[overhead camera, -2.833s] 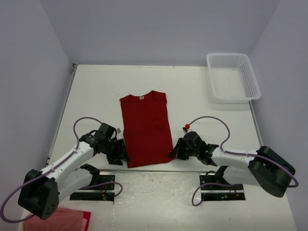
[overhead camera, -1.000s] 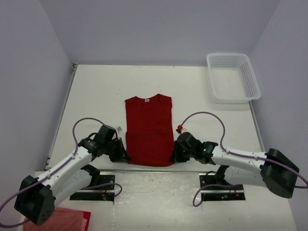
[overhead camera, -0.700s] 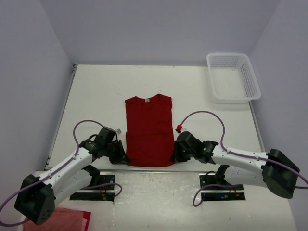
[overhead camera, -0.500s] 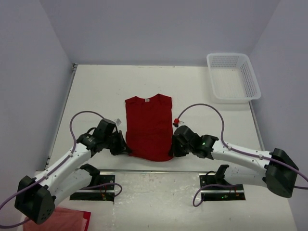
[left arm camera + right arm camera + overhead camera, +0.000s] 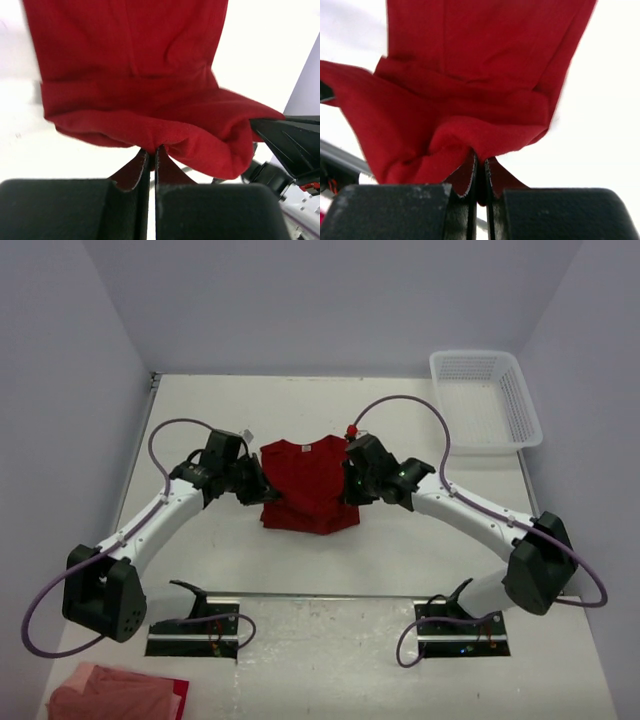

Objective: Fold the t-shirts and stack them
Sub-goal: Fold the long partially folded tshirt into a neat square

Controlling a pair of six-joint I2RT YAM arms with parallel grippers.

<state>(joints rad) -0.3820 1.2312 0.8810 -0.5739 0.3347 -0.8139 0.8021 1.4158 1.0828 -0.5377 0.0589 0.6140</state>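
Both pincers are clamped tight on the red t-shirt (image 5: 305, 468) at mid-table. The left gripper (image 5: 266, 493) pinches one hem corner and the right gripper (image 5: 350, 490) the other, held level over the chest, apparently so the bottom half folds evenly towards the collar.

A white plastic basket (image 5: 484, 400) with mesh walls stands upright in the far right corner of the white table (image 5: 200, 420), close to the right edge. Plain pale grey walls (image 5: 330, 300) enclose the table on the left, back and right sides.
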